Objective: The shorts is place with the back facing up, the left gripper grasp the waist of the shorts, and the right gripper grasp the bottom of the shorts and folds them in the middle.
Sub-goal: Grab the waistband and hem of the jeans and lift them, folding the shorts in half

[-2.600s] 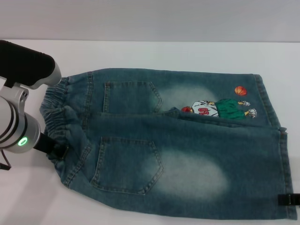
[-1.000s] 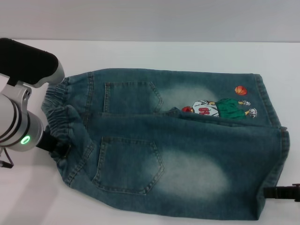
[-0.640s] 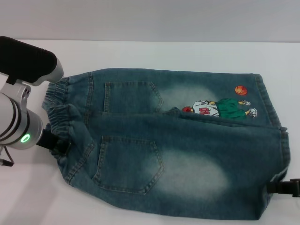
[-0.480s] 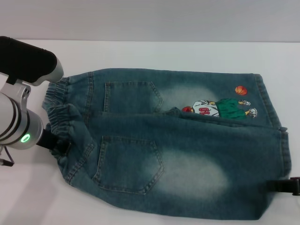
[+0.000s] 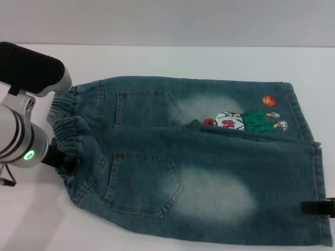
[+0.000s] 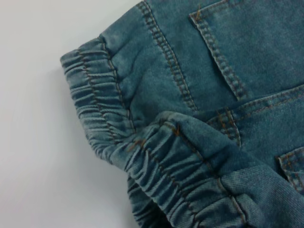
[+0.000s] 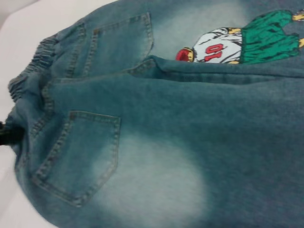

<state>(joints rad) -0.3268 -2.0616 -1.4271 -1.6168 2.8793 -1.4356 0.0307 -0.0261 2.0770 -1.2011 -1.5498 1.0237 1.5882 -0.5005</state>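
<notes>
- The left arm (image 5: pixel 18 141) enters low from the left side of the head view, a white and silver cylinder with its green ring lit.
- The left gripper (image 5: pixel 64 161) points rightward; its black tips are mostly hidden, so their closure cannot be judged.
- The right gripper (image 5: pixel 317 207) shows only as a black tip at the right edge, pointing leftward.
</notes>
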